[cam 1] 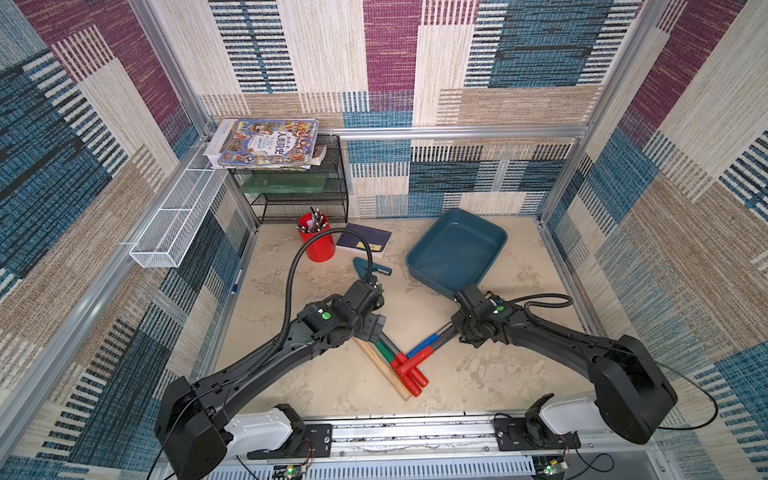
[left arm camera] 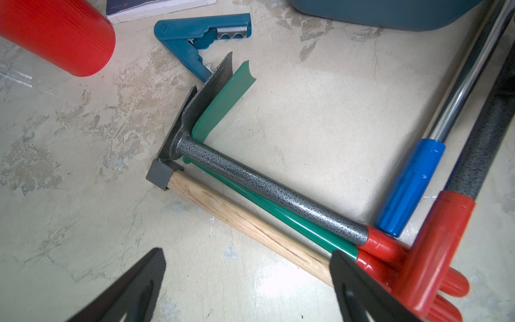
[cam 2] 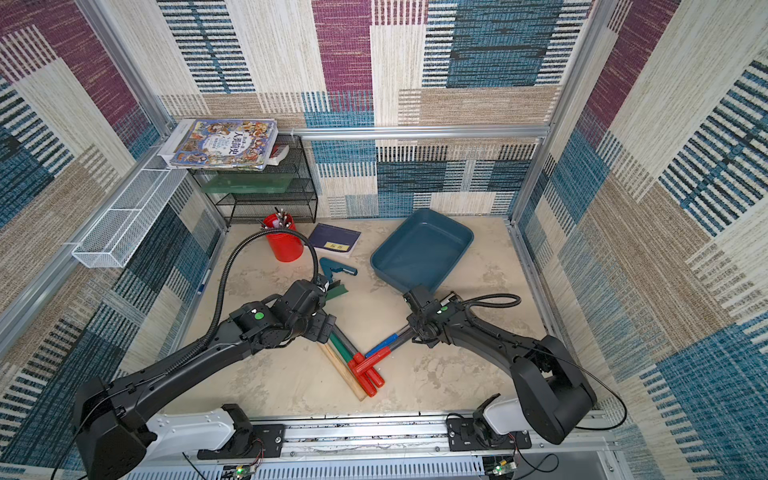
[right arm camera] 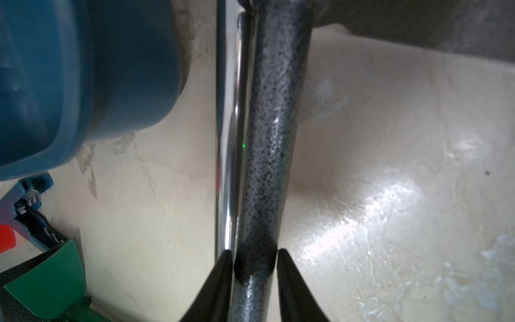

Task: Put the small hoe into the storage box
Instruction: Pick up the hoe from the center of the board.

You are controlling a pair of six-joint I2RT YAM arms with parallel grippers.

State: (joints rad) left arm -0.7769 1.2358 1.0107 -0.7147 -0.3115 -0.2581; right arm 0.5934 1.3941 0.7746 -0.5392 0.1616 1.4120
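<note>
The speckled shaft [right arm camera: 273,125] is pinched by the right gripper [right arm camera: 253,251] for lifting into the adjacent storage box [cam 1: 457,249]. The left gripper [left arm camera: 246,251] is held spread.

Small hoe [cam 1: 415,359]: speckled grey shaft, red grip, lying flat, outside the box; head hidden from view. Storage box [cam 1: 457,249]: shallow teal-blue tray, rounded corners, open side up, set askew; its near corner sits just beside the hoe's shaft.
</note>
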